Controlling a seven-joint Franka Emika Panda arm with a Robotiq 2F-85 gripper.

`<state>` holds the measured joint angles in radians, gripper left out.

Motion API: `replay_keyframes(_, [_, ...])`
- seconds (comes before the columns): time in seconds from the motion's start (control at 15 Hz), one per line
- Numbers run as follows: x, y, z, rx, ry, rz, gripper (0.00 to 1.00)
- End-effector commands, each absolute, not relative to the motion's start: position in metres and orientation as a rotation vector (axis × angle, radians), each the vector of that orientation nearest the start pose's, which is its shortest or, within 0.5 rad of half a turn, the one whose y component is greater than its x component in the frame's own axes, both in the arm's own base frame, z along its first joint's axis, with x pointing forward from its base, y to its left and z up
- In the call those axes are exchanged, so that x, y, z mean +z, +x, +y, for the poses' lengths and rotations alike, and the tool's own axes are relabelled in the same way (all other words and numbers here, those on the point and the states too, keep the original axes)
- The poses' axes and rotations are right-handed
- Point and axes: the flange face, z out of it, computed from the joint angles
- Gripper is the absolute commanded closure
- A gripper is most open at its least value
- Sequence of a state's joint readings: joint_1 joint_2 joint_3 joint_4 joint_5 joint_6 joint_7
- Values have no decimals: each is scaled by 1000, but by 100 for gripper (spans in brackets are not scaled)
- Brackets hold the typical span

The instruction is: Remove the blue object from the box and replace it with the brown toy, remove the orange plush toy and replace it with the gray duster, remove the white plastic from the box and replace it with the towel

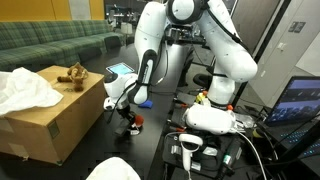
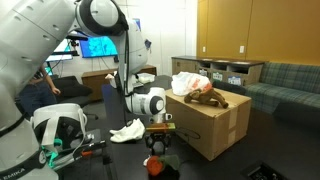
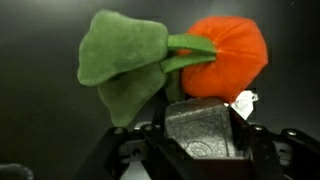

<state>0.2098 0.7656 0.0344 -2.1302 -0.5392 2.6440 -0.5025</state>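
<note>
Jaws clamped on a grey block, the orange plush toy [image 3: 228, 52] with its green leaves [image 3: 122, 62] just beyond, box [image 1: 50, 125] with brown toy [image 1: 73, 75] nearby

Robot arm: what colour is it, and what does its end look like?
The robot arm is shiny white, built from fat rounded segments with dark parts at the joints. Near its end sits a round white wrist piece, and the end effector below it is black. In the wrist view its fingers look dark, with a grey block between them.
</note>
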Motion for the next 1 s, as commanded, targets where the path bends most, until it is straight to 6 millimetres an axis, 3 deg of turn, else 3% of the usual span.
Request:
replay_keyframes(0.0, [84, 459, 108, 400, -2844, -1770, 64])
replay_keyframes(0.33, [154, 459, 71, 309, -3091, -1519, 64])
replay_keyframes(0.53, [203, 476, 60, 231, -3178, -1405, 64])
replay_keyframes(0.93, [323, 530, 52, 88, -3310, -1131, 64])
